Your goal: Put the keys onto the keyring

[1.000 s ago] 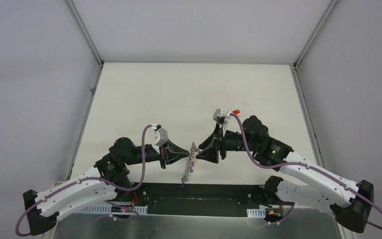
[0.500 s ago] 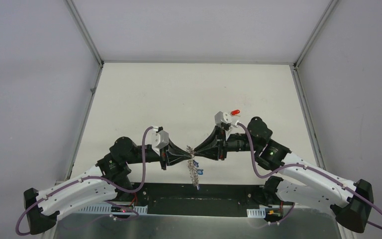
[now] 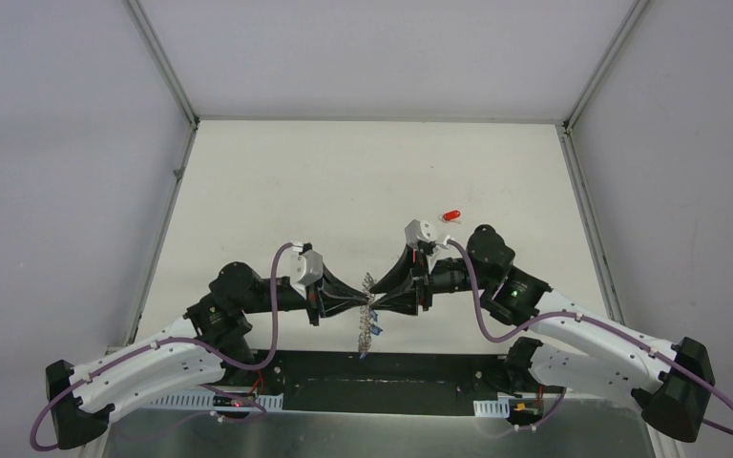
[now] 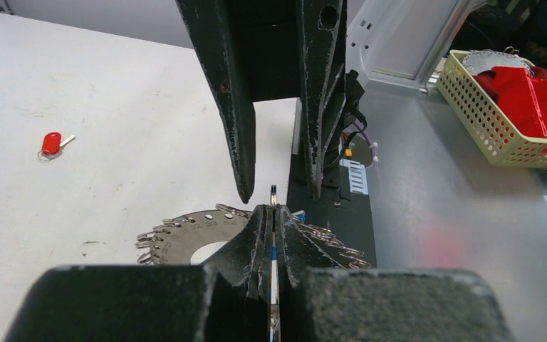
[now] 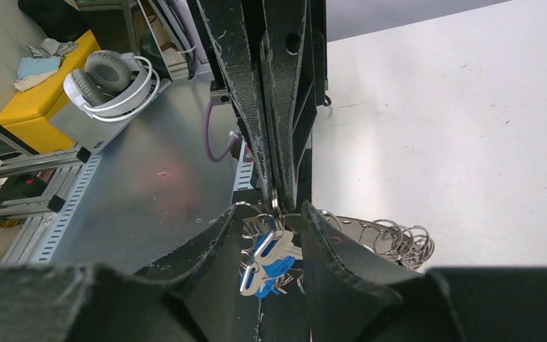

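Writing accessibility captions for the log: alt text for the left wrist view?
The left end effector is shut on a thin wire loop just above the grey keyring; the right end effector, open, points down at it from above. A red-tagged key lies apart on the white table, far left.

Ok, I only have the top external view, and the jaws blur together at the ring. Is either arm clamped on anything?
Observer: Yes. In the left wrist view the left gripper is shut on a thin wire loop at the rim of the keyring.
Operator: And the right one?
Observer: The right gripper is open, its jaws standing apart on either side of that loop.
Operator: Any blue key near there?
Observer: Yes. In the right wrist view, blue-tagged keys hang in the gap between the right jaws, just below the left fingertips.
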Motion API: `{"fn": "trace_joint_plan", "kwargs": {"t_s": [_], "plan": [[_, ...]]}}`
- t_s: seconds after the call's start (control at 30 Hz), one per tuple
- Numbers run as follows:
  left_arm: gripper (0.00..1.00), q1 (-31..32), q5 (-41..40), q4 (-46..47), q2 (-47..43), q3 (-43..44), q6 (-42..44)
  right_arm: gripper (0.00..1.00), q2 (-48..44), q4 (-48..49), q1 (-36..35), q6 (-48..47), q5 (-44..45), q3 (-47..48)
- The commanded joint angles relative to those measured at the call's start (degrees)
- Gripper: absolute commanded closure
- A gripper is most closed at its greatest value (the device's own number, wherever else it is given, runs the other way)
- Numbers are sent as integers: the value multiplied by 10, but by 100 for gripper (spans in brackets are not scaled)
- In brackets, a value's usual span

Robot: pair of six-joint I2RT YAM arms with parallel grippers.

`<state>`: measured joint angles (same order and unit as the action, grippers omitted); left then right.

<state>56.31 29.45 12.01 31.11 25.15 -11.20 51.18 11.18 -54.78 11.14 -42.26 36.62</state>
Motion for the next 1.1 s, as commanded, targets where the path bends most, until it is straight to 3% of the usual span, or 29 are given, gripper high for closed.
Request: {"fn": "trace_joint_plan", "kwargs": {"t_s": [0.0,0.33,0.53,0.63,0.77,0.9,1.07], "plan": [[100,5,21,55,-6,34,5,61,-4,29,-4,-16,11,-3],[100,5,26,68,-3,33,1,84,4,28,-5,-18,6,-4],[100,5,24,72,-6,32,1,86,9,28,-5,-20,-8,-2],[100,5,24,72,-7,32,0,100,9,28,-5,-22,-18,0],[99,5,18,63,-10,32,0,100,4,-4,-5,-26,-15,14],[68,5,-5,17,-22,38,3,100,5,-101,-5,-44,7,56],[57,5,-29,-53,-37,54,21,100,36,-285,-5,-75,59,141]]}}
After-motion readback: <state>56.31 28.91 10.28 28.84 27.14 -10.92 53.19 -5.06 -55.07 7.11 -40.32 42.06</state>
